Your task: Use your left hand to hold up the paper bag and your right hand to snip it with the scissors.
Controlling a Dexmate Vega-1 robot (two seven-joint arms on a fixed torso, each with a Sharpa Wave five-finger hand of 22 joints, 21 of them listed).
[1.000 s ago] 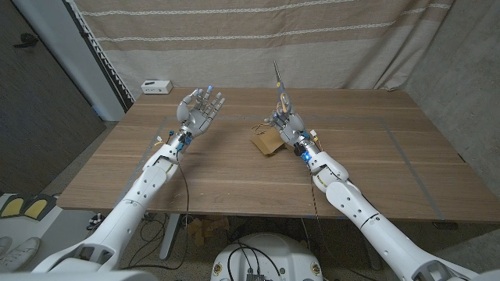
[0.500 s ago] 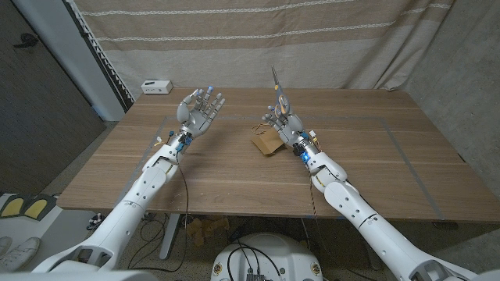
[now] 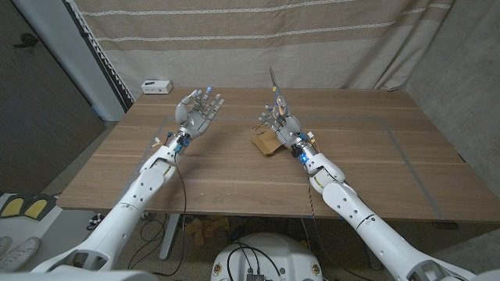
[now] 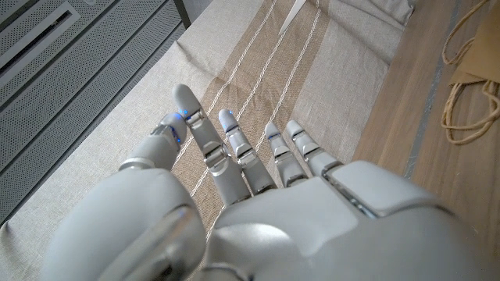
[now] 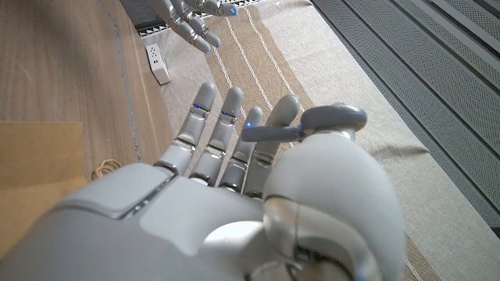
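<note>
Hidden: brown paper bag with twisted cord handles (image 3: 266, 142) partly covered by the right hand in the head view; only a corner and cord loops caught in the left wrist view (image 4: 469, 78).
Hard to make out: grip on the slim metal scissors (image 3: 276, 84); handles lost among fingers, blades pointing up past the far desk edge.
Surface: rectangular wood-grain desk (image 3: 234, 176), matte, with faint tape lines.
Room: beige cloth backdrop with pale stripes (image 3: 258, 39) behind the far edge; small white box (image 3: 155, 86) at the far left corner.
Left hand (image 3: 200, 111): glossy white shell, raised over the left half of the desk, fingers spread, holding nothing.
Right hand (image 3: 283, 123): same white shell, raised near desk centre, fingers extended, scissors hooked on the thumb.
Bag position: lying flat on the desk near centre, just beside the right hand.
</note>
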